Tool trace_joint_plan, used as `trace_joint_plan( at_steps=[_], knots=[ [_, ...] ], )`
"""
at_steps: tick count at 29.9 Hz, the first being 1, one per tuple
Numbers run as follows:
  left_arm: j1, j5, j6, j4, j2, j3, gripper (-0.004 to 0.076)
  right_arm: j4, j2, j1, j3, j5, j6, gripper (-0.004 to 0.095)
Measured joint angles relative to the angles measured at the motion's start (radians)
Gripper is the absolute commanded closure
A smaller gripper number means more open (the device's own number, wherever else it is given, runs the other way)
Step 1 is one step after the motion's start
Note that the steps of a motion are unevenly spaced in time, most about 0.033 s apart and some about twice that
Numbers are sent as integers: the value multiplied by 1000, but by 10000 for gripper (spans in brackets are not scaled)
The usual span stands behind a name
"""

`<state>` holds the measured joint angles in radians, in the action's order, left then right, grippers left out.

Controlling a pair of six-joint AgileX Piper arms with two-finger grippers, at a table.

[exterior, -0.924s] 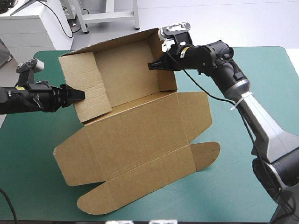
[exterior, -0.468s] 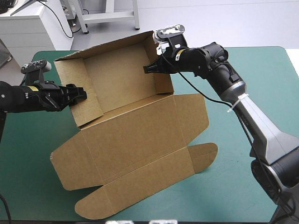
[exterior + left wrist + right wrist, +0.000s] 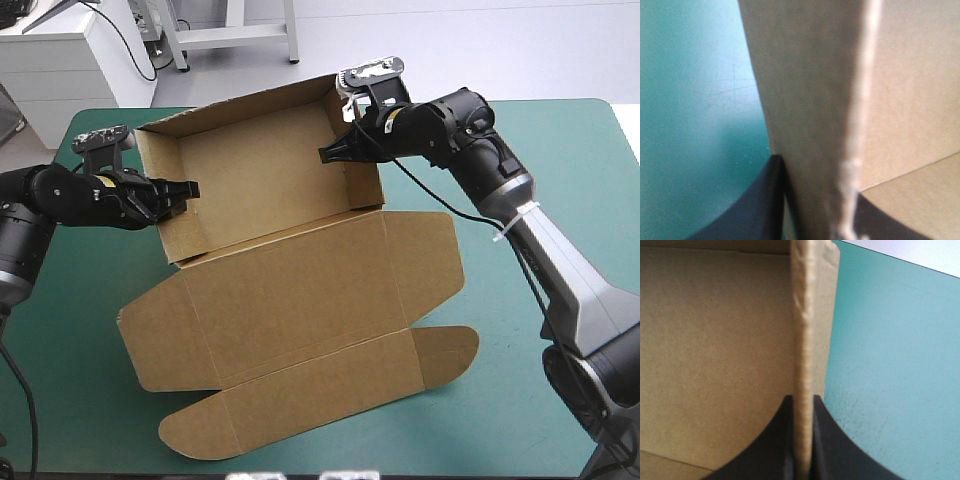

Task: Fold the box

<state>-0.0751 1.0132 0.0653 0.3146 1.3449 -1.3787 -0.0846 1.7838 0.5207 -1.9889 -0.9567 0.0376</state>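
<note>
The brown box (image 3: 290,290) lies mid-table in the high view. Its tray part (image 3: 260,165) stands at the far side with walls raised, and the lid panel with two rounded flaps lies flat toward the near edge. My left gripper (image 3: 186,190) is closing on the tray's left wall. In the left wrist view that wall (image 3: 810,100) stands between my left gripper's (image 3: 815,200) black fingers (image 3: 757,210). My right gripper (image 3: 333,153) is shut on the tray's right wall. The right wrist view shows that wall's edge (image 3: 802,340) pinched in my right gripper (image 3: 801,405).
The tray's rear wall (image 3: 240,105) stands close to the table's far edge. The lid's rounded flaps (image 3: 440,355) reach toward the near edge. Teal-green cover (image 3: 570,160) shows right of the box and along the left side (image 3: 60,300).
The tray's left flap has swung from slanting inward to upright as my left gripper moved inward and farther. The right gripper stayed at the right wall while the box shifted slightly.
</note>
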Motion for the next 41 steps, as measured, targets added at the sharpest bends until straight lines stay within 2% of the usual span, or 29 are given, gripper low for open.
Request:
trace_joint_plan(
  at_steps=[11, 19, 24, 33, 41],
  knots=[
    [-100, -20, -19, -104, 29, -49, 731, 123, -26, 4, -3, -110, 70, 923],
    [-208, 91, -15, -204, 180, -242, 731, 230, -36, 2, -7, -223, 128, 923],
    [-241, 102, -4, -205, 285, -281, 731, 282, -36, 1, 30, -257, 170, 923],
    [-246, 152, 16, -189, 429, -282, 731, 246, -28, -2, 252, -220, 221, 924],
    [-261, 166, 16, -222, 494, -282, 731, 170, 66, -26, 277, -220, 235, 924]
  ],
)
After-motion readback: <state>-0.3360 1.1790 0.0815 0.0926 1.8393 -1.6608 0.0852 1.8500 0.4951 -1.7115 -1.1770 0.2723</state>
